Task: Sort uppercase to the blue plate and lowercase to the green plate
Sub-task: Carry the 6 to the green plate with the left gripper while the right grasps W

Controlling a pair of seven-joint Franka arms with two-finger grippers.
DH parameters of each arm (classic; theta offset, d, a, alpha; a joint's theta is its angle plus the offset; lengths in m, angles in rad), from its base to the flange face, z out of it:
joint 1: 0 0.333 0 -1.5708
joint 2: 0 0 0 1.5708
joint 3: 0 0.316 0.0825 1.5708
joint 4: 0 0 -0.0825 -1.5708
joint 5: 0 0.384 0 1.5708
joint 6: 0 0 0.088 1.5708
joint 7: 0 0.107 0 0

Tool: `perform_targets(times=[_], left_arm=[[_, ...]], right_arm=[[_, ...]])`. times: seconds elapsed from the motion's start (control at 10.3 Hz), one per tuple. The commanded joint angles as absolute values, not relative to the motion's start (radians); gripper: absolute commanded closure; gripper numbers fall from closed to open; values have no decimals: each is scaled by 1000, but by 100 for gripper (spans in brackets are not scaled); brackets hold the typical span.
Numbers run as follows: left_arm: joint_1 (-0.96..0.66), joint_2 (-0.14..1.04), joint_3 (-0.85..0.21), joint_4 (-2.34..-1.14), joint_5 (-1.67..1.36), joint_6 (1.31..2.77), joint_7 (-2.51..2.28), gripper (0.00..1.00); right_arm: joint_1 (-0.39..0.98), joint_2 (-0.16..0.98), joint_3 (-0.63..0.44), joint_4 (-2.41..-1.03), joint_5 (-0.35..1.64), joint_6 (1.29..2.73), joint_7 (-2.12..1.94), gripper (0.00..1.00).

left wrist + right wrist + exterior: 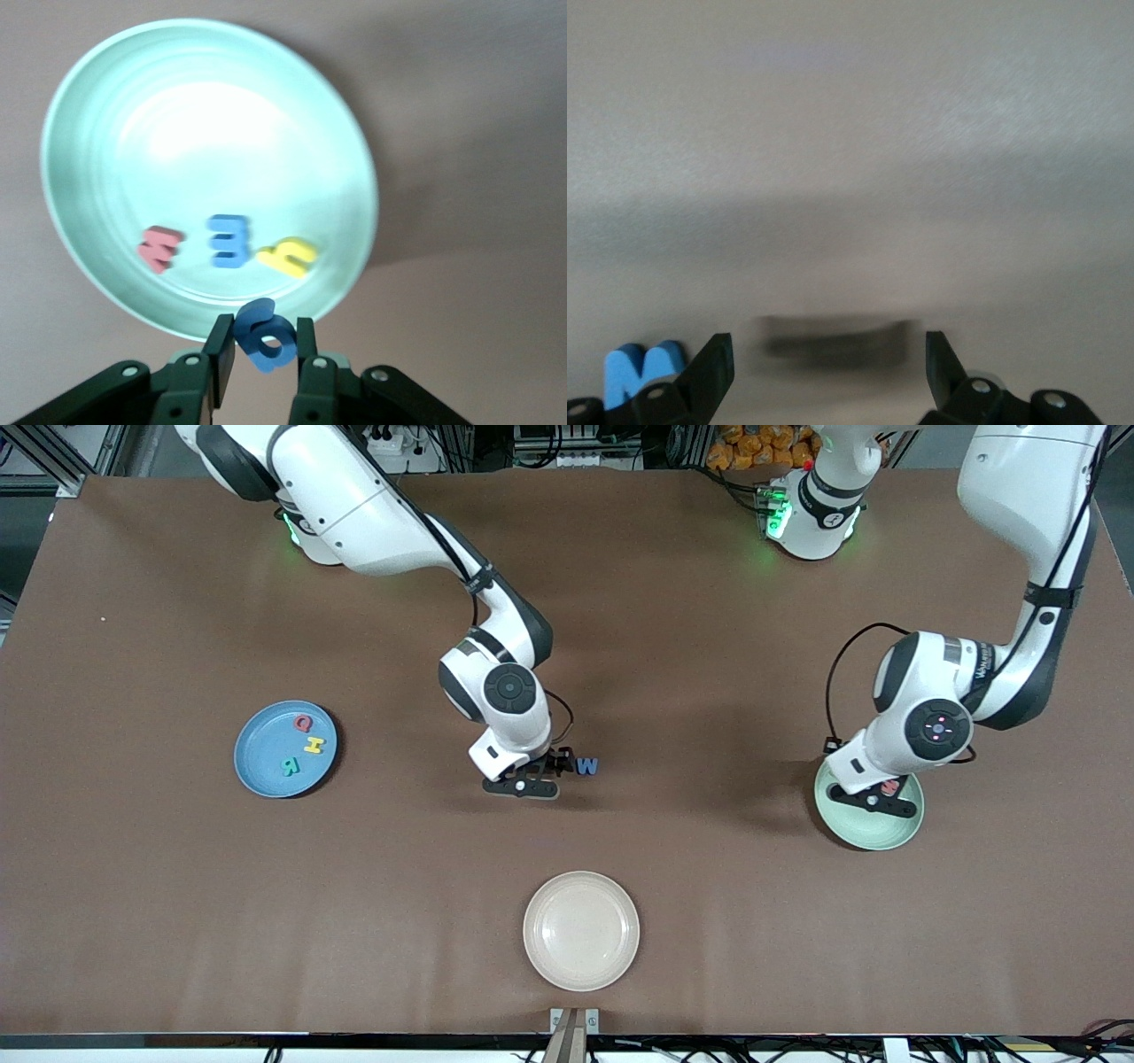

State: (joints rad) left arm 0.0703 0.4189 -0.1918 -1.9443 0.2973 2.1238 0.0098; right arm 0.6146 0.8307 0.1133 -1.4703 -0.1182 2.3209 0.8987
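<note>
The blue W (587, 765) lies on the table just beside my right gripper (560, 763), toward the left arm's end. In the right wrist view that gripper (829, 359) is open low over bare table, and the W (642, 367) sits outside one finger. My left gripper (263, 335) hangs over the rim of the green plate (204, 133), shut on a blue g (266, 341). A red w (160, 247), a blue m (230, 241) and a yellow h (288, 256) lie in that plate (873, 834). The blue plate (261, 753) holds a red Q (303, 724), a yellow H (314, 745) and a teal R (290, 765).
A beige plate (581, 930) with nothing in it sits near the table's front edge, nearer the front camera than the W. The brown tabletop between the three plates is bare except for the W.
</note>
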Motion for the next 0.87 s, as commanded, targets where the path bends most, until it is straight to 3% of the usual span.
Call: perform_targets(times=[0.0,0.1,0.29,0.58,0.77], left_arm=[[80,411,-172,-1967,319,2161,34,88],[80,408,-170,-1964,319,2161,34,68],[78,394,-172,-1951,321,2155,35,0],[69,315,-187,-1896,287,2079,37,0],[69,249,-187,-1838,214,2001,37,0]], right_arm=[[640,871,117,-1376,-133,2284,1000,6],[644,880,117,-1353,-132,2283,1014,6],[664,916,117,-1286,-133,2272,1070,6],[686,977,115,-1154,-135,2151,1127,10],[690,992,117,-1131,-133,2149,1181,10]])
